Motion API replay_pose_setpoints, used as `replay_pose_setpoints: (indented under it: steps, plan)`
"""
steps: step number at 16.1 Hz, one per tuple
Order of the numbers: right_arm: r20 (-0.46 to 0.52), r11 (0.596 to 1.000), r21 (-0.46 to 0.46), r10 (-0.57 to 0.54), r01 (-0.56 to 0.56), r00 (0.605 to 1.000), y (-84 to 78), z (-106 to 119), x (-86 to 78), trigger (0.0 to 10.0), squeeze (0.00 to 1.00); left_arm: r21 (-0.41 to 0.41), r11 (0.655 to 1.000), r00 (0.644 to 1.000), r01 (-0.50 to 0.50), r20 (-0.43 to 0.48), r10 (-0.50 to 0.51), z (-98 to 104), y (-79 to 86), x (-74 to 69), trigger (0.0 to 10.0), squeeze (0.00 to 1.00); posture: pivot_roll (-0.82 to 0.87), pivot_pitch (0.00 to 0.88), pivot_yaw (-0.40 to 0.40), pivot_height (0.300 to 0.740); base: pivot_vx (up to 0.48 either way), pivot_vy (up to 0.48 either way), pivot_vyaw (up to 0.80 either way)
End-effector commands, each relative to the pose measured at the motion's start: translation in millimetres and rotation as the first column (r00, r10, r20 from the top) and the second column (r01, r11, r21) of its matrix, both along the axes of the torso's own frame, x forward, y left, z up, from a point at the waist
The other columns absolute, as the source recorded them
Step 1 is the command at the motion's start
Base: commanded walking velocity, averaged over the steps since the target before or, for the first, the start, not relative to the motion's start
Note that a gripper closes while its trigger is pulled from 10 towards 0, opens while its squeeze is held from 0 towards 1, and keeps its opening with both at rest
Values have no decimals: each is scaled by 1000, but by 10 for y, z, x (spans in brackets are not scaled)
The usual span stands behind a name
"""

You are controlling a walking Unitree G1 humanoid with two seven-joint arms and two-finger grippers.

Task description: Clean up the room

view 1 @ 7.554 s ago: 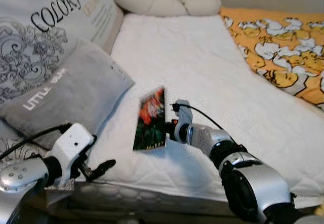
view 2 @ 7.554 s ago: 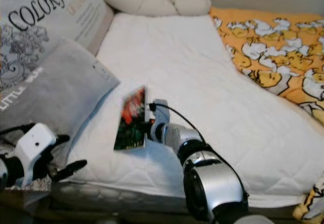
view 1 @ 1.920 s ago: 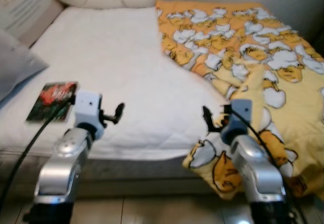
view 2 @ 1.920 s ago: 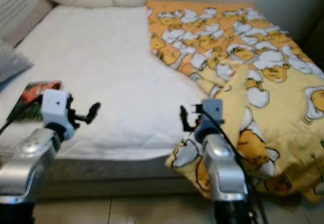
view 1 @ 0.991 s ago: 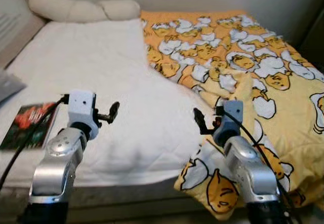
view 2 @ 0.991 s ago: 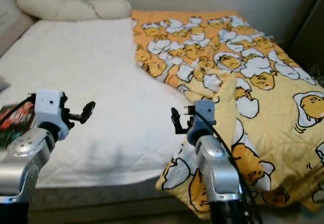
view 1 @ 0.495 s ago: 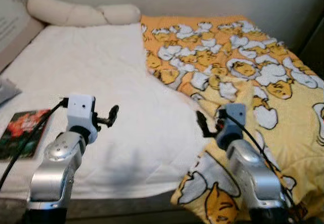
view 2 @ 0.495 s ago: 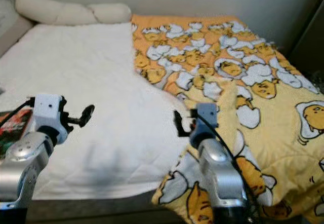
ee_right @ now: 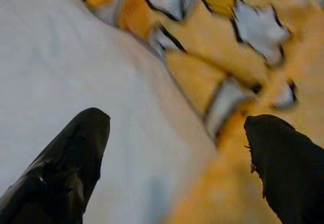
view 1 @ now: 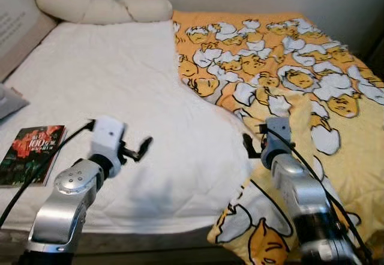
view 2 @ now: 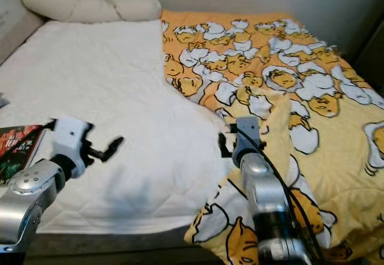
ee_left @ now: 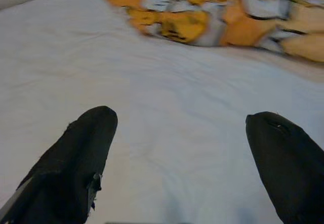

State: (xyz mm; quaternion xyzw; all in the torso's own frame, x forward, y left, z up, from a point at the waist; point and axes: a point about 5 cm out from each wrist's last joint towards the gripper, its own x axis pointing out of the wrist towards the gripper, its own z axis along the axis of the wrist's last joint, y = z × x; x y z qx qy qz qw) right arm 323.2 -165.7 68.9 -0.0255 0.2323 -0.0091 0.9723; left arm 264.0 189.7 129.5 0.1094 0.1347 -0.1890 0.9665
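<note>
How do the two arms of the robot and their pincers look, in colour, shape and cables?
Both arms are rounded silver metal segments with dark joints. The left pincer sits ahead of a white boxy wrist block, the right pincer ahead of a grey-blue wrist block. Each pincer has two black fingers with rounded tips. A thin black cable trails from each wrist.

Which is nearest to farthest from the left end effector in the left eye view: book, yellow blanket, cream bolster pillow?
From the left end effector:
1. Book, to its left near the bed's front edge.
2. Yellow blanket, covering the bed's right side.
3. Cream bolster pillow, at the far end against the wall.
</note>
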Motion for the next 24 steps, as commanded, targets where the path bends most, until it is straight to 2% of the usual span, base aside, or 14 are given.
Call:
replay_pose_setpoints:
  steps: [1,4,5,6,9,11,12,13,14,15,16,17,19,24]
  plan:
    - [-23,999,-18,-43,42,999,-61,-19,85,10000,1000,5,997,997,76,-7,-76,34,-37,-26,10000,0,81,0,10,740,0,0,0]
    - [-116,997,-46,-60,55,991,-75,-149,138,10000,1000,14,988,987,152,-56,-151,35,-14,-114,10000,0,111,0,9,740,0,0,0]
    - [-172,996,-73,-65,54,983,-75,-241,130,10000,1000,33,976,973,215,-89,-212,31,-11,-178,10000,0,129,0,6,740,0,0,0]
    - [-243,995,-92,-67,45,968,-60,-350,97,10000,0,56,956,952,289,-126,-280,48,-15,-233,10000,0,157,0,8,740,0,0,0]
    - [-294,994,-97,-68,41,953,-26,-430,58,10000,0,80,942,938,327,-147,-313,128,11,-289,10000,0,214,0,3,740,0,0,0]
    - [-325,995,-80,-83,60,942,-3,-507,2,10000,0,106,936,934,335,-171,-315,182,78,-386,10000,0,262,10,-14,740,0,0,0]
    - [-334,995,-90,-80,53,939,-3,-529,-17,9686,0,108,935,932,337,-177,-316,198,89,-416,10000,0,281,34,-20,740,0,0,0]
    - [-340,991,-122,-86,47,936,-24,-560,-44,6784,0,108,930,926,350,-192,-326,227,93,-473,10000,0,295,57,-25,740,0,0,0]
    - [-348,990,-133,-99,55,932,-44,-583,-67,4667,0,105,926,920,362,-204,-336,250,87,-522,10000,0,304,83,-30,740,0,0,0]
    - [-361,990,-108,-120,86,925,-49,-606,-89,3490,0,98,924,915,369,-213,-343,269,80,-574,10000,0,311,103,-34,740,0,0,0]
    - [-365,991,-100,-119,88,923,-54,-624,-106,1647,0,96,922,910,375,-225,-347,297,77,-653,10000,0,327,131,-44,740,0,0,0]
    - [-371,991,-110,-117,82,921,-61,-636,-119,1529,0,98,922,910,375,-229,-345,302,79,-686,10000,0,332,142,-48,740,0,0,0]
    - [-377,990,-104,-124,91,918,-77,-657,-140,0,0,88,922,906,376,-240,-347,310,71,-743,10000,0,333,152,-55,740,0,0,0]
    - [-379,992,-88,-120,94,918,-55,-670,-148,0,0,64,919,897,390,-252,-363,319,28,-772,10000,0,326,139,-51,740,0,0,0]
